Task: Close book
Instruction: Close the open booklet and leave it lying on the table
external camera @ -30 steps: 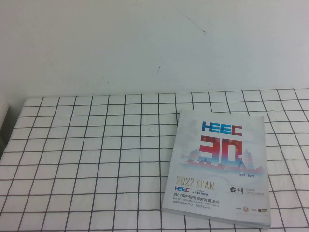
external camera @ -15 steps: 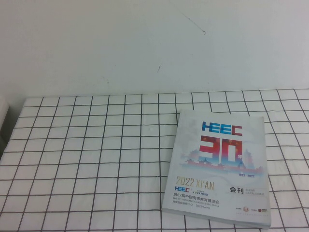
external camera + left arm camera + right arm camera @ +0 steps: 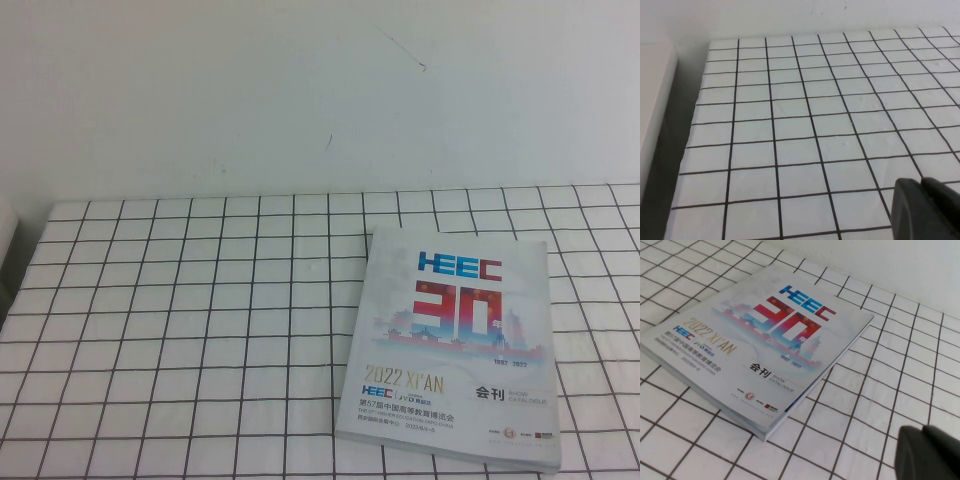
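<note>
A thick catalogue (image 3: 455, 350) with "HEEC 30" on a pale cover lies shut and flat on the right front part of the checked tablecloth (image 3: 200, 330). In the right wrist view the book (image 3: 760, 335) lies a little ahead of my right gripper (image 3: 922, 429), whose dark fingers are pressed together with nothing between them. My left gripper (image 3: 920, 181) hovers over bare cloth on the left side, its fingers also together and holding nothing. Neither arm shows in the high view.
A white wall (image 3: 300, 90) rises behind the table. Beyond the cloth's left edge runs a dark gap, then a pale ledge (image 3: 652, 100). The book's lower corner reaches the front edge of the high view.
</note>
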Robot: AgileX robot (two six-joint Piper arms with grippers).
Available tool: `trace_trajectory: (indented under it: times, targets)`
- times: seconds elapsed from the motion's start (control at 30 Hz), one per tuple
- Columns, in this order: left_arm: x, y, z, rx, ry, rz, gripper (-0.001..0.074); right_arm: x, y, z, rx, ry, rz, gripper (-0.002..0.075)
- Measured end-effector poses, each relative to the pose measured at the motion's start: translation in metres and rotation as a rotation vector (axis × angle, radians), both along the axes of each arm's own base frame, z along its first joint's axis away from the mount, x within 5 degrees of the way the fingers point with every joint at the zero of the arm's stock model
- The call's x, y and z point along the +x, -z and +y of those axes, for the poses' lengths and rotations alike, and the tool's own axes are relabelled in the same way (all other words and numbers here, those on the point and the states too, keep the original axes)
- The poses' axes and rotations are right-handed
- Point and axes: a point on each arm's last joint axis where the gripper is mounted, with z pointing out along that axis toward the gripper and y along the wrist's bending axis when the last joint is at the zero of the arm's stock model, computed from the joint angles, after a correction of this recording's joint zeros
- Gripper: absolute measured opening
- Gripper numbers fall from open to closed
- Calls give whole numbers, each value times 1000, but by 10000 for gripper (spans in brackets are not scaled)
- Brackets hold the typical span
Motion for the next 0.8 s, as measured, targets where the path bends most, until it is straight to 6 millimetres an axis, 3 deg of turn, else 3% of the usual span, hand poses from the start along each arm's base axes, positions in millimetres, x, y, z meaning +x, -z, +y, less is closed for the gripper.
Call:
trace_trajectory:
  times: [0.8]
  targets:
    - [0,0,1,-16,-20,3,-4,0,0,0,2,1,0,-3]
